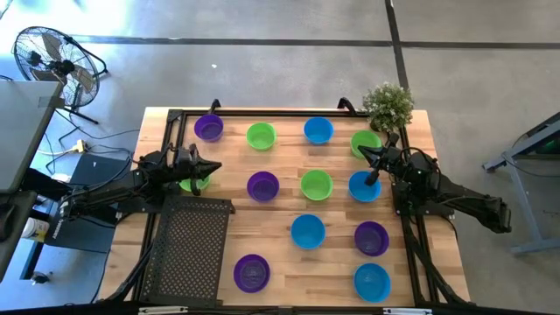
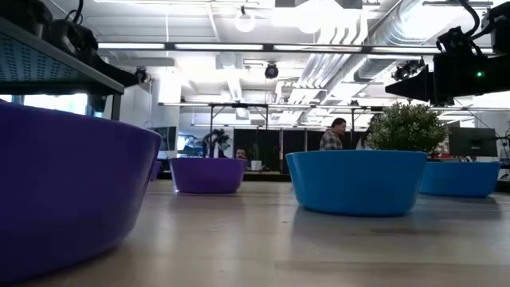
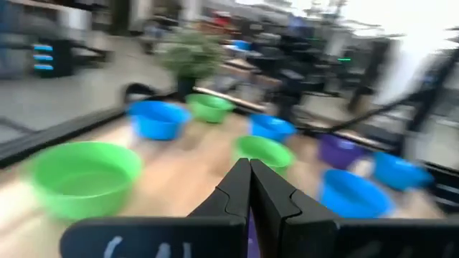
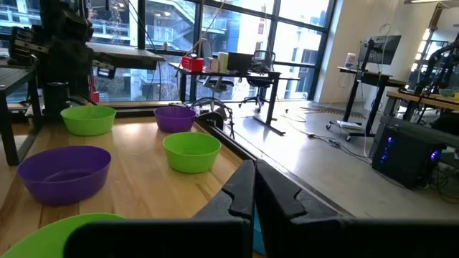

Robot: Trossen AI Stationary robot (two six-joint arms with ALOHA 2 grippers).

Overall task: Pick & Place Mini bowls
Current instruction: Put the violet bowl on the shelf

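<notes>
Several mini bowls in purple, green and blue stand upright on their bases, spread over the wooden table (image 1: 280, 210). My left gripper (image 1: 217, 166) hovers shut at the table's left side, above a green bowl (image 1: 194, 183), pointing level toward the right; its wrist view shows the shut fingers (image 3: 249, 175) with nothing between them. My right gripper (image 1: 360, 150) hovers shut at the far right, beside a green bowl (image 1: 366, 142) and above a blue bowl (image 1: 364, 187), pointing left; it holds nothing (image 4: 254, 175).
A small potted plant (image 1: 388, 105) stands at the table's far right corner. A black mesh panel (image 1: 188, 249) lies at the near left. Black frame rails run along the table's edges. A floor fan (image 1: 52, 57) stands off the table at the far left.
</notes>
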